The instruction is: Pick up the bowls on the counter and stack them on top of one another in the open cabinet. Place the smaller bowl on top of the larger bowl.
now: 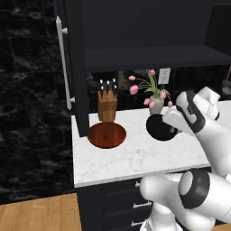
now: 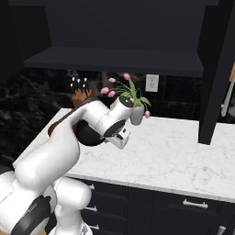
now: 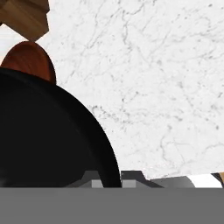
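left base view: the black bowl [image 1: 160, 127] sits at the gripper [image 1: 169, 122], above the counter [image 1: 135, 155] (jaw grip can't be told); the brown bowl [image 1: 107, 135] lies beside the knife block [image 1: 107, 106].

At the back left you see a tan wooden knife block [image 1: 107, 106] holding dark knives with pale handle ends (five of them in the right base view). Just to its right stands a grey vase [image 1: 156, 103] of pink tulips [image 1: 133, 89]. Behind the flowers, a white wall outlet [image 2: 152, 83] sits on the black marbled backsplash [image 1: 27, 90]. Wood flooring [image 1: 38, 216] lies below.
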Available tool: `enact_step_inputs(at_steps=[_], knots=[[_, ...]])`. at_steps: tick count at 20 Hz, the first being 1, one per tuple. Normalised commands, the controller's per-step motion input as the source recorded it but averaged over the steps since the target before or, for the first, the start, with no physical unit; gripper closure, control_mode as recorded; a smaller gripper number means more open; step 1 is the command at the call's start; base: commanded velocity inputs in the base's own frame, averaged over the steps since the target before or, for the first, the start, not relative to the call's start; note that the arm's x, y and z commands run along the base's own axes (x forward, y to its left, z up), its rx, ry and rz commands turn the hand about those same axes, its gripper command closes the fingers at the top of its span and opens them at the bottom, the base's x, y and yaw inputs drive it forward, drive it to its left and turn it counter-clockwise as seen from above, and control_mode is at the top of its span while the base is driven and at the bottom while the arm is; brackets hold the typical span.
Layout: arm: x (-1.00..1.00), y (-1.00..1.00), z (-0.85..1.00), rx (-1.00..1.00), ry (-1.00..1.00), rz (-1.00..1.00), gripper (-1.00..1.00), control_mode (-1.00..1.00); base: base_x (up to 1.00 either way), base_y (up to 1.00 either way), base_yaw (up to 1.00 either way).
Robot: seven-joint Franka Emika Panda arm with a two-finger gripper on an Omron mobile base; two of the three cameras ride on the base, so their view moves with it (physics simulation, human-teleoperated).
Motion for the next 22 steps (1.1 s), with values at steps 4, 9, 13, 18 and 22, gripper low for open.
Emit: enact_step_inputs(at_steps=[4, 9, 13, 18, 22], knots=[[0.00, 1.00, 0.52, 0.00, -0.04, 0.02, 1.00, -1.00, 0.00, 0.00, 0.00], [0.01, 0.93, 0.26, 0.03, 0.01, 0.06, 1.00, -1.00, 0.00, 0.00, 0.00], [0.00, 0.46, 0.04, 0.05, 0.01, 0.07, 1.00, -1.00, 0.00, 0.00, 0.00], [0.18, 0.37, 0.00, -0.02, 0.00, 0.00, 1.00, -1.00, 0.00, 0.00, 0.00], [0.45, 0.42, -0.16, -0.01, 0.03, 0.00, 1.00, -1.00, 0.00, 0.00, 0.00]])
